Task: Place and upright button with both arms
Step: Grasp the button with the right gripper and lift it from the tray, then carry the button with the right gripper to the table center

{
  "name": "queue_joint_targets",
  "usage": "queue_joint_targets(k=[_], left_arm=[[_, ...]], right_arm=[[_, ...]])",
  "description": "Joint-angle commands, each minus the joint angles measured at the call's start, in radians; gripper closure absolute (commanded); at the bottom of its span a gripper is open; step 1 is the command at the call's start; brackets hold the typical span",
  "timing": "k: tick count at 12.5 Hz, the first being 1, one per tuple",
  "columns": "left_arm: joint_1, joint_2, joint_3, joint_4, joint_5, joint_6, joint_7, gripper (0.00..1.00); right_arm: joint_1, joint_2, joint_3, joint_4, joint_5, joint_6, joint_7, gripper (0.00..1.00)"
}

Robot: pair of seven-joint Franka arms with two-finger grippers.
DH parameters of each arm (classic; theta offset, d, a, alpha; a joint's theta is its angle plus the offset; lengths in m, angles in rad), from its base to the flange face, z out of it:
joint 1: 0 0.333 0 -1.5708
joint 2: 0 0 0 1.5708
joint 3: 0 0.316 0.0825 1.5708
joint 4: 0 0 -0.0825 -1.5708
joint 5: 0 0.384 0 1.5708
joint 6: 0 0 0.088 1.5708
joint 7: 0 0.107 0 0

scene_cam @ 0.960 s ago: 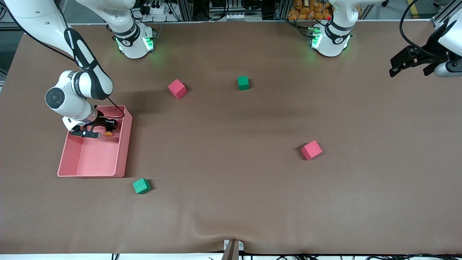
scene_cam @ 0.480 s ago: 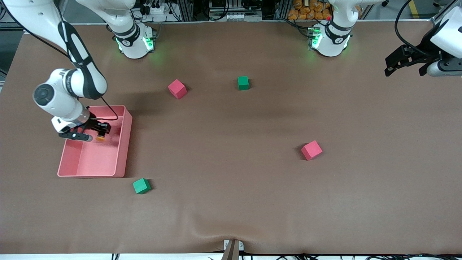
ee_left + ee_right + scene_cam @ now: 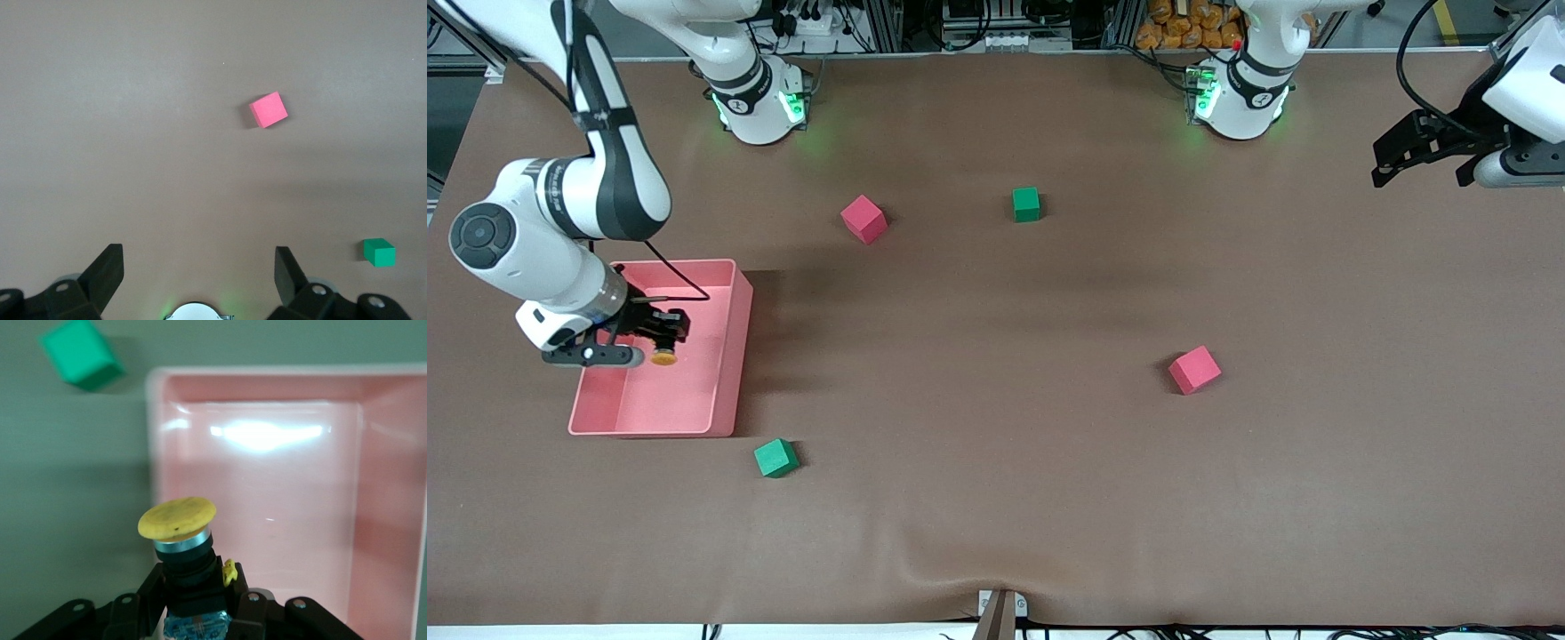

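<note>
Right tool (image 3: 660,342): clamped on button (image 3: 663,357) by its black body, over pink tray (image 3: 729,356); orange cap points away from the fingers, axis tilted. Lower body hidden in the grip. Left tool (image 3: 1418,153): jaws spread, empty, waiting over the tabletop (image 3: 996,444) edge, well apart. 4 cubes scattered.
</note>
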Motion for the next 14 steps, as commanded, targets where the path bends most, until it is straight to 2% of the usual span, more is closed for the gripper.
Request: queue_joint_targets(k=[1, 5, 7, 10, 12, 14], left_arm=[[0.000, 0.009, -0.008, 0.014, 0.016, -0.016, -0.001, 0.00], [-0.003, 0.015, -0.009, 0.013, 0.016, -0.016, 0.001, 0.00], [-0.003, 0.020, -0.010, 0.013, 0.016, -0.016, 0.001, 0.00], [-0.006, 0.020, -0.026, 0.016, 0.016, -0.016, 0.001, 0.00], [-0.009, 0.021, -0.029, 0.014, 0.015, -0.013, 0.001, 0.00], [-0.012, 0.028, -0.033, 0.014, 0.015, -0.013, 0.001, 0.00]], right_arm=[[0.138, 0.115, -0.007, 0.190, 0.003, -0.086, 0.085, 0.97], [0.365, 0.342, -0.007, 0.438, 0.008, -0.075, 0.354, 0.94], [0.485, 0.422, -0.008, 0.511, -0.006, -0.072, 0.551, 0.95], [0.590, 0.579, -0.008, 0.695, -0.005, -0.007, 0.685, 0.94], [0.619, 0.673, -0.008, 0.738, -0.003, 0.126, 0.719, 0.92], [0.648, 0.698, -0.008, 0.737, -0.004, 0.133, 0.735, 0.89]])
